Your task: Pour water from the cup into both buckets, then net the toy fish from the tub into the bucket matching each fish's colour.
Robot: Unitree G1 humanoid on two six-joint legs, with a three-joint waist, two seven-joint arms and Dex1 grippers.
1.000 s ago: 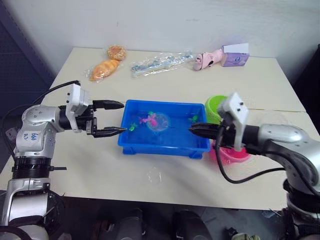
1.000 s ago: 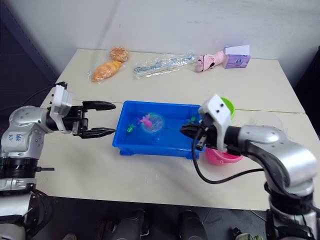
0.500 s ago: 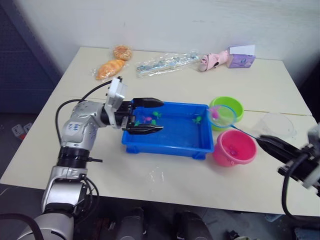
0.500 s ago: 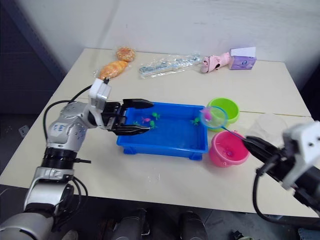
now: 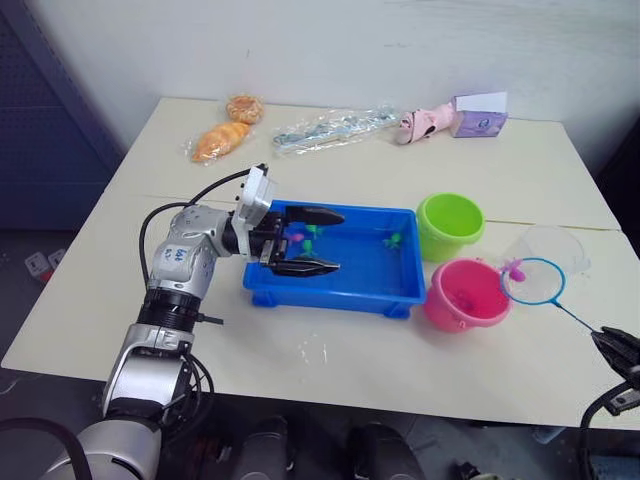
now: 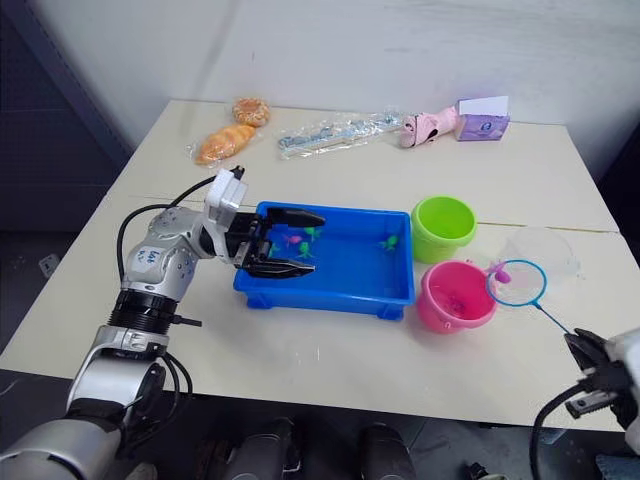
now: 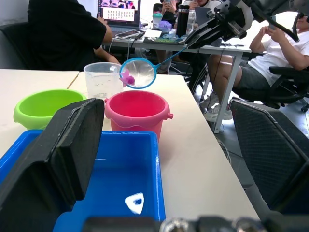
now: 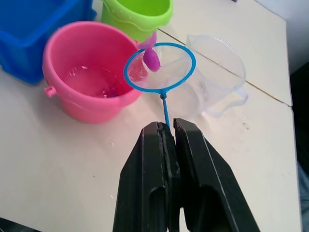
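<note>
The blue tub (image 5: 330,293) sits mid-table with a green fish (image 5: 392,240) and small pink and green fish (image 5: 300,237) in its water. My left gripper (image 5: 325,241) is open over the tub's left part, holding nothing. To the tub's right stand the green bucket (image 5: 450,226) and the pink bucket (image 5: 463,296), which has water in it. The clear cup (image 5: 552,250) is further right. My right gripper (image 8: 167,126) is shut on the net's handle. The net (image 5: 534,281) hovers between the pink bucket and the cup, with a pink fish (image 8: 151,58) at its rim.
Along the table's far edge lie two bread pieces (image 5: 215,142), a clear plastic bag (image 5: 330,127), a pink toy (image 5: 425,122) and a purple box (image 5: 478,113). People sit at a desk (image 7: 203,46) beyond the table's right side.
My right gripper has drawn back to the right, carrying the net with the pink fish from over the green bucket to beside the pink bucket. My left gripper has reached a little further over the tub.
</note>
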